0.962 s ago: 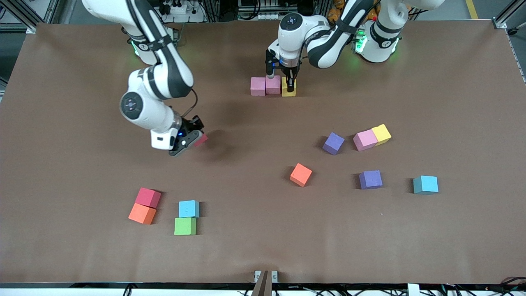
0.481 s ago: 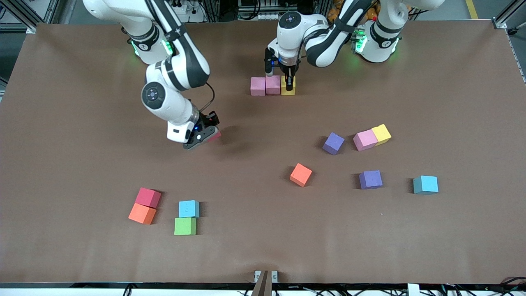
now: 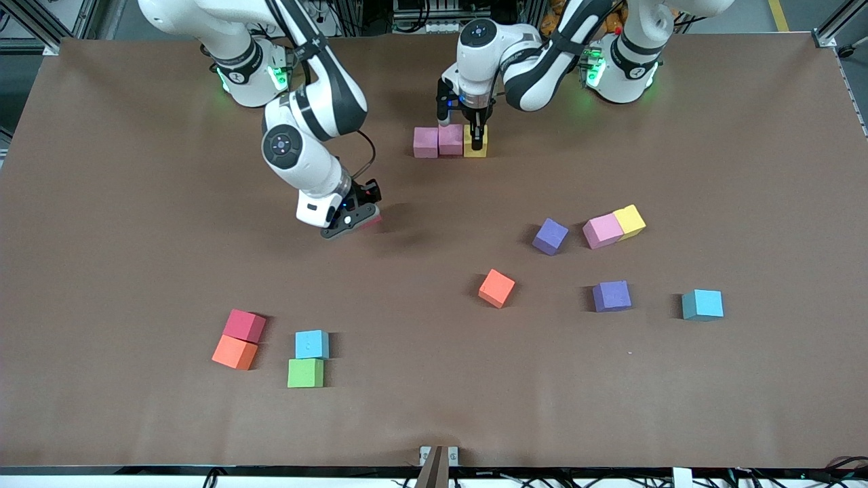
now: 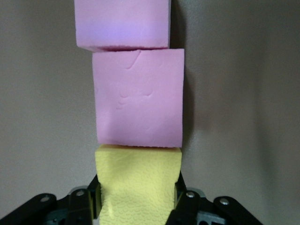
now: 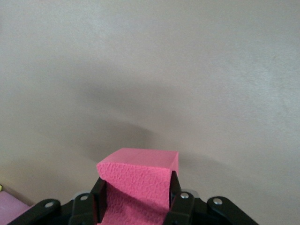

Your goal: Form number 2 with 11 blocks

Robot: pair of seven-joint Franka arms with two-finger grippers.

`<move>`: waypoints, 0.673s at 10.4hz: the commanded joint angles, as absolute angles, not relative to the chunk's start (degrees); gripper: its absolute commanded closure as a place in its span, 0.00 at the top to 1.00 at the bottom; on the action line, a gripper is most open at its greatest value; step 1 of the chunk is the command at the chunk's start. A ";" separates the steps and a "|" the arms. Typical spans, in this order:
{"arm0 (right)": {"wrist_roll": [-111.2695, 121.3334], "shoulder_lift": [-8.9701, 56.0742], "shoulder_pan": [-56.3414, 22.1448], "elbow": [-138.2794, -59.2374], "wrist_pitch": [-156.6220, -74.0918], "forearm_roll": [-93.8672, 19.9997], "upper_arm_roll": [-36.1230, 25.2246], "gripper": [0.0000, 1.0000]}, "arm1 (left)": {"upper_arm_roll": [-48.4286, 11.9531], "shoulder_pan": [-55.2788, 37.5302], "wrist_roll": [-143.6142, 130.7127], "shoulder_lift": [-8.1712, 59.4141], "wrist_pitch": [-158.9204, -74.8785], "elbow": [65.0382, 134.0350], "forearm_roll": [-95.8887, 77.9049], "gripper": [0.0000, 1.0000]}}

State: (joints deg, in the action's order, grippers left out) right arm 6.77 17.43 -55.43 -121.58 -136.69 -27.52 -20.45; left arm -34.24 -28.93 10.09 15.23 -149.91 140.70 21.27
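Pink block [image 5: 138, 180] half-hidden, right end effector [image 3: 352, 217]

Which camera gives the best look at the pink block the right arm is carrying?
The right wrist view: the pink block fills the foreground, pinched between the right pincer fingers. In the front view only a sliver of it peeks past the pincer, above bare table. The left wrist view does not show it.

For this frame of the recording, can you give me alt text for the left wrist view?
The left gripper has its jaws on either side of a yellow block resting on the brown table. That block sits at one end of a straight row, touching a pink block, with a second pink block next in line.
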 commanded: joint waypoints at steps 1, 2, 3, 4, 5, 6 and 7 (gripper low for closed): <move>0.82 18.63 -58.00 -119.71 -136.67 -28.48 -21.36 0.20 | -34.28 -28.92 10.37 15.65 -150.47 140.27 22.76 1.00; -1.91 18.72 -58.62 -119.45 -136.76 -28.48 -21.36 0.20 | -34.28 -28.83 10.37 15.38 -150.38 140.36 22.76 1.00; -4.20 19.07 -59.41 -119.10 -136.76 -28.39 -21.44 0.20 | -34.28 -28.83 10.46 15.12 -150.29 140.36 22.76 1.00; -6.48 19.33 -60.11 -118.74 -137.37 -28.39 -21.45 0.20 | -34.28 -28.83 10.46 14.77 -150.29 140.36 22.76 1.00; -8.68 19.86 -61.07 -118.57 -138.77 -28.39 -21.45 0.20 | -34.28 -28.83 10.46 14.50 -150.21 140.45 22.76 1.00; -10.79 20.91 -61.95 -117.52 -138.87 -28.39 -21.45 0.20 | -34.28 -28.83 10.46 13.72 -150.21 140.54 22.76 1.00; -13.59 21.44 -62.83 -116.90 -138.87 -28.30 -21.53 0.20 | -34.36 -28.83 10.46 13.36 -150.12 140.62 22.76 1.00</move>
